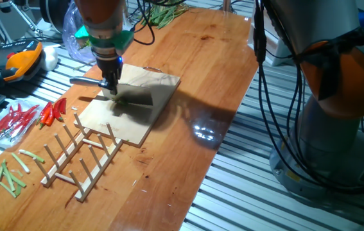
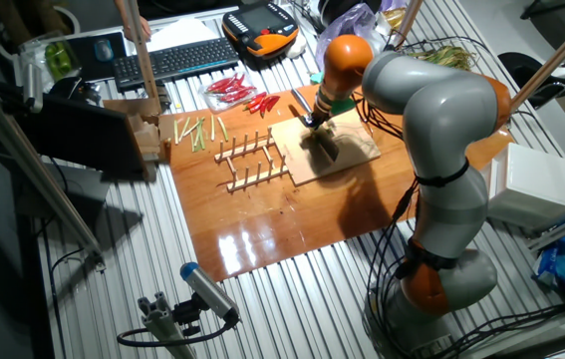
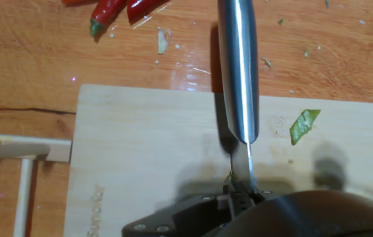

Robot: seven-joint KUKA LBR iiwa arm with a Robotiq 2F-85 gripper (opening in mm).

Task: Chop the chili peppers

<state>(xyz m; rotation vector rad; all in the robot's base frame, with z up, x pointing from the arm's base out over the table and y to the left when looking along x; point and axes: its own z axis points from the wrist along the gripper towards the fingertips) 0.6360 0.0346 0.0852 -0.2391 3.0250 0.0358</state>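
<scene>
On the pale wooden board [image 3: 147, 151], toward its far edge in the hand view: one small bright green chili bit [image 3: 303, 125], lying flat, well off to the side of the knife [image 3: 237, 66]. Clear bare board between the two; no contact.

Knife gripped in the gripper [image 1: 110, 82], jaws clamped on the blade's base low in the hand view; handle running straight away from the hand, out across the far board edge and over the table [image 1: 214, 77]. Spine up, edge down, tip over the board.

Chili bit's long axis tilted, slanting roughly toward that far edge, neither parallel nor square to the blade. Bit short and narrow beside the blade's length.

Key relation for the coming move, judged: piece sits sideways from the blade line, not under it. Sideways shift of the hand toward the bit called for before any downward cut; otherwise blade meets bare wood only.

Beyond the far board edge, on the table: tips of red chilies [image 3: 117, 10], plus a few green flecks and crumbs scattered there. From one fixed view, gripper low over the board's corner nearest the red chilies; wooden rack [image 1: 82, 157] just beside the edge by that corner, pale green stalk sticks [image 1: 5, 176] near the table's end. Green bit itself too small to make out in either fixed view.
</scene>
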